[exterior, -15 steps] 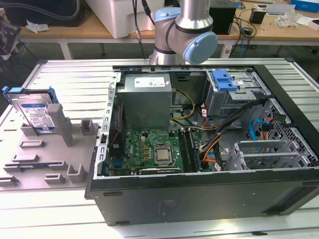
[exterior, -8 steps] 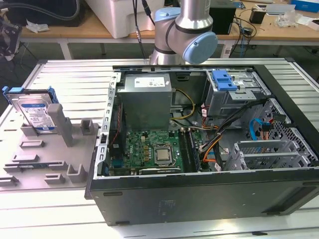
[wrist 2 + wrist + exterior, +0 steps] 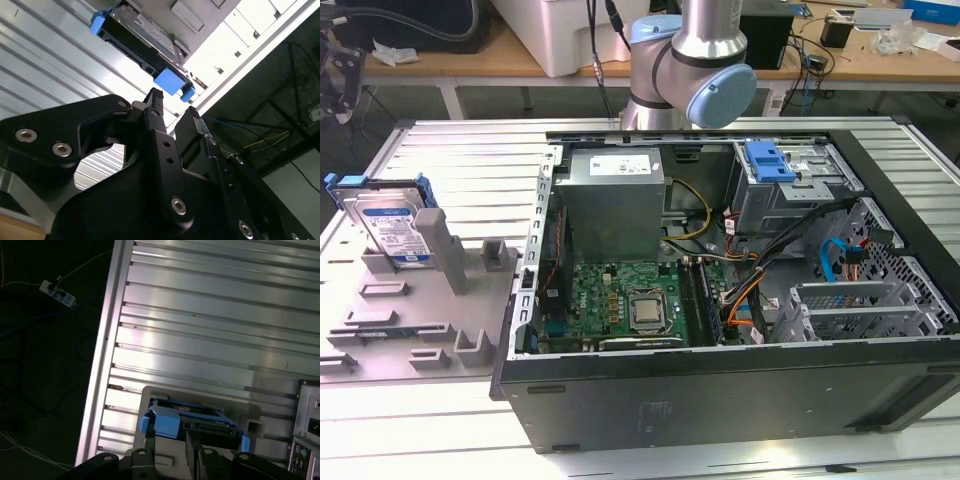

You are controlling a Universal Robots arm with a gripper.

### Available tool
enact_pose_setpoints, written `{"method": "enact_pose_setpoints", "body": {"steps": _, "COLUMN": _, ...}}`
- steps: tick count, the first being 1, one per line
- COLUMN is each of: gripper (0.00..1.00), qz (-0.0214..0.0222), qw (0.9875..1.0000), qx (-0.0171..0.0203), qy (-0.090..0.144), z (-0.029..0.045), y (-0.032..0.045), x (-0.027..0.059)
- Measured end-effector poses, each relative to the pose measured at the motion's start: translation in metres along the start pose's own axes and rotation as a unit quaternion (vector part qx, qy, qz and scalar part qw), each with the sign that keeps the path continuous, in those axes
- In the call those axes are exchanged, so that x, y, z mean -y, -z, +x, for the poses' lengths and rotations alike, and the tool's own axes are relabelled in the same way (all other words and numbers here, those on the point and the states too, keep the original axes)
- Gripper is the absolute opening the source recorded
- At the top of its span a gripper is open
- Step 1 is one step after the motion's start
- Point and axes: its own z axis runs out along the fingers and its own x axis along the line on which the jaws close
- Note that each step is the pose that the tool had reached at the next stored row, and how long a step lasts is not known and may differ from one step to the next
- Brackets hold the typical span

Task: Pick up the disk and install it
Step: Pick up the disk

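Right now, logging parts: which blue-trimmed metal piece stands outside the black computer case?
The silver hard drive in its blue plastic frame, leaning in the grey holder; the blue-latched grey drive cage sits inside the case.

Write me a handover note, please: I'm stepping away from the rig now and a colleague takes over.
Gripper: open, holding nothing; in both wrist views it points at the disk and is short of it.
Disk: standing on edge in the grey holder at the exterior view's left, outside the computer case.
Done: nothing that shows; the disk is not picked up.
Left: the pick-up, and fitting the disk into the case.
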Motion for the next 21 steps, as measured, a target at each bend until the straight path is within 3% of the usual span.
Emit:
{"method": "enact_pose_setpoints", "body": {"steps": 2, "gripper": 0.39, "qz": 0.0010, "qw": 0.9999, "qx": -0.0013, "qy": 0.013, "z": -0.0001, "y": -0.0006, "x": -0.0002}}
{"method": "enact_pose_setpoints", "body": {"steps": 3, "gripper": 0.45, "qz": 0.0011, "qw": 0.9999, "qx": -0.0017, "qy": 0.016, "z": -0.0001, "y": -0.0007, "x": -0.0002}}
{"method": "enact_pose_setpoints", "body": {"steps": 7, "gripper": 0.45, "qz": 0.0018, "qw": 0.9996, "qx": -0.0027, "qy": 0.030, "z": -0.0009, "y": -0.0007, "x": -0.0004}}
{"method": "enact_pose_setpoints", "body": {"steps": 12, "gripper": 0.45, "qz": 0.0044, "qw": 0.9969, "qx": -0.0040, "qy": 0.079, "z": -0.0009, "y": -0.0008, "x": -0.0006}}
{"method": "enact_pose_setpoints", "body": {"steps": 18, "gripper": 0.45, "qz": 0.0075, "qw": 0.9903, "qx": -0.0056, "qy": 0.139, "z": -0.0009, "y": -0.0009, "x": -0.0009}}
{"method": "enact_pose_setpoints", "body": {"steps": 19, "gripper": 0.45, "qz": 0.0081, "qw": 0.9888, "qx": -0.0059, "qy": 0.149, "z": -0.0009, "y": -0.0009, "x": -0.0009}}
{"method": "enact_pose_setpoints", "body": {"steps": 21, "gripper": 0.45, "qz": 0.0095, "qw": 0.9844, "qx": -0.0066, "qy": 0.176, "z": -0.0009, "y": -0.0010, "x": -0.0010}}
